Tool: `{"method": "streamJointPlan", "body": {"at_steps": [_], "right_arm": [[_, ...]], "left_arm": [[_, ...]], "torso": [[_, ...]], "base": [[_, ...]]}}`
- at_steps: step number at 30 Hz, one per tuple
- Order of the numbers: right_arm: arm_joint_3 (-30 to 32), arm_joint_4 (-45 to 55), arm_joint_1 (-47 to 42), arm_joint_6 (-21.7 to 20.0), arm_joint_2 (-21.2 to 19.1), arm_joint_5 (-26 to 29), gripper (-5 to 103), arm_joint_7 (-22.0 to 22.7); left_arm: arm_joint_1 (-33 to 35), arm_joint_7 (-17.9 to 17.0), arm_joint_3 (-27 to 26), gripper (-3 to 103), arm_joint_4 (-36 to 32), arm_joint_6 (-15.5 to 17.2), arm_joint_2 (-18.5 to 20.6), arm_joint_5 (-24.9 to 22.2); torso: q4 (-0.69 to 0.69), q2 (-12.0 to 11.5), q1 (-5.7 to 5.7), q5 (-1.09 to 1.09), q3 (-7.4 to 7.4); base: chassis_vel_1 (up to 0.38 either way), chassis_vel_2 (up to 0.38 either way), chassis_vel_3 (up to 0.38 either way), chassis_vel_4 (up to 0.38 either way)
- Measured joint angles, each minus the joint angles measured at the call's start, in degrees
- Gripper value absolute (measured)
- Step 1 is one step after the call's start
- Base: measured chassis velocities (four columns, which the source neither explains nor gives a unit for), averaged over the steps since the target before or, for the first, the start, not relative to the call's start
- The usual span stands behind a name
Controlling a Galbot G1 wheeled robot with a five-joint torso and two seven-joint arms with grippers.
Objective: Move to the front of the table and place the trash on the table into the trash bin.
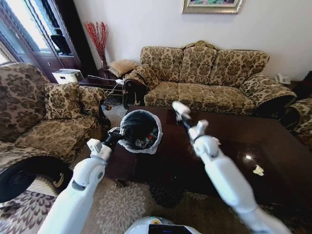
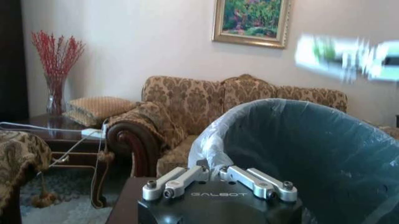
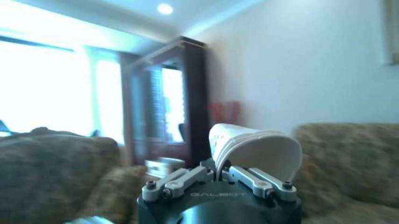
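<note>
The trash bin is black and round, with a whitish plastic liner folded over its rim. It is tilted, so its mouth faces the head camera, and it is at the near left corner of the bench, a low dark reddish-brown wooden one. Inside the bin some dark bits and something red are lying; what they are I cannot tell. The left tool is closed on the rim of the bin at its left side. In the left wrist view the fingers pinch the liner edge, and the wide dark interior of the bin is just behind them.

The right tool is raised above the bench, a little to the right of the bin and beyond it. It is gripping a white paper cup; in the right wrist view the cup is squeezed flat between the two fingers, with its open end pointing to the right.

On the bench, near the right arm, a crumpled white paper wad is lying on the glossy top, well apart from the bin.

Behind the bench a patterned sofa stands against the wall, and an armchair of the same cloth is to the left.
</note>
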Motion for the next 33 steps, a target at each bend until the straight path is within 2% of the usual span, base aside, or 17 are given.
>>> {"method": "streamJointPlan", "body": {"at_steps": [1, 4, 6, 9, 10, 12, 13, 16, 23, 25, 26, 27, 29, 30, 33], "right_arm": [[0.0, 0.0, 0.0, 0.0, 0.0, 0.0, 0, 0.0], [-6.4, 5.3, 6.9, -2.5, -1.5, 8.7, 0, 3.9], [-8.3, 7.9, 7.5, -3.8, -2.6, 10.9, 0, 4.7], [-9.3, 10.8, 5.9, -5.4, -4.7, 11.0, 0, 4.1], [-9.0, 12.7, 2.3, -7.0, -7.2, 8.3, 0, 0.5], [-8.6, 13.1, 1.2, -7.3, -8.0, 7.3, 0, -0.9], [-7.3, 13.7, -1.2, -8.2, -9.7, 5.7, 0, -4.1], [-7.1, 14.0, -3.1, -8.7, -11.1, 4.8, 0, -6.1], [-10.7, 12.0, -0.7, -8.6, -10.1, 4.6, 0, -5.8], [-12.5, 11.5, 0.8, -8.7, -9.4, 4.4, 0, -4.1], [-14.4, 10.7, 2.5, -8.6, -8.4, 4.3, -2, -1.9], [-15.3, 10.0, 3.6, -8.5, -7.7, 4.3, 3, -1.1], [-16.2, 9.4, 4.5, -8.4, -7.1, 4.3, 3, -0.7], [-16.9, 8.9, 5.3, -8.3, -6.6, 4.3, 14, -0.4], [-18.7, 8.3, 6.8, -8.1, -5.9, 4.1, 19, 0.2]], "left_arm": [[0.0, 0.0, 0.0, 2, 0.0, 0.0, 0.0, 0.0], [-0.1, -0.7, -0.1, 2, 0.1, 2.0, 0.5, -1.2], [-0.3, -1.2, -0.2, 2, 0.1, 3.3, 0.7, -1.4], [-0.7, -2.1, -0.5, 2, 0.1, 5.0, 1.7, -2.1], [-1.8, -2.7, -0.9, 2, 0.4, 6.7, 3.9, -3.9], [-2.3, -2.8, -1.0, 2, 0.6, 7.2, 4.6, -4.4], [-3.6, -3.1, -1.2, 2, 1.3, 8.2, 6.4, -5.3], [-5.7, -3.3, -1.1, 2, 2.2, 9.0, 8.4, -6.4], [-5.6, -3.3, -0.4, 2, 1.0, 9.7, 8.4, -6.6], [-5.3, -3.3, -0.4, 2, 0.6, 9.7, 8.4, -6.6], [-5.2, -3.3, -0.4, 2, 0.4, 9.7, 8.3, -6.5], [-5.1, -3.3, -0.4, 2, 0.3, 9.7, 8.3, -6.5], [-5.1, -3.4, -0.5, 2, 0.1, 9.7, 8.2, -6.5], [-5.0, -3.4, -0.5, 2, -0.2, 9.7, 8.2, -6.5], [-4.9, -3.4, -0.5, 2, -0.6, 9.7, 8.0, -6.5]], "torso": [[0.00, 0.0, 0.00, 0.00, 0.00], [0.01, 0.0, 0.00, -0.01, 0.00], [0.02, 0.0, 0.00, -0.02, 0.00], [0.02, 0.0, -0.01, -0.02, 0.00], [-0.01, 0.0, -0.01, 0.04, 0.00], [-0.03, 0.0, -0.01, 0.05, 0.00], [-0.06, 0.0, -0.01, 0.04, 0.00], [-0.04, 0.0, 0.00, 0.02, 0.00], [-0.02, 0.0, 0.00, 0.01, 0.00], [-0.03, 0.0, 0.00, 0.01, 0.00], [-0.02, 0.0, 0.00, 0.01, 0.00], [-0.02, 0.0, 0.00, 0.01, 0.00], [0.00, 0.0, 0.00, 0.00, 0.00], [0.01, 0.0, 0.00, 0.00, 0.00], [0.00, 0.0, 0.00, 0.01, 0.00]], "base": [[0.000, 0.000, 0.000, 0.000], [0.000, 0.000, 0.000, 0.000], [0.000, 0.000, 0.000, 0.000], [0.000, 0.000, 0.000, 0.000], [0.000, 0.000, 0.000, 0.000], [0.000, 0.000, 0.000, 0.000], [0.000, 0.000, 0.000, 0.000], [0.000, 0.000, 0.000, 0.000], [0.000, 0.000, 0.000, 0.000], [0.000, 0.000, 0.000, 0.000], [0.000, 0.000, 0.000, 0.000], [0.000, 0.000, 0.000, 0.000], [0.000, 0.000, 0.000, 0.000], [0.000, 0.000, 0.000, 0.000], [0.000, 0.000, 0.000, 0.000]]}}
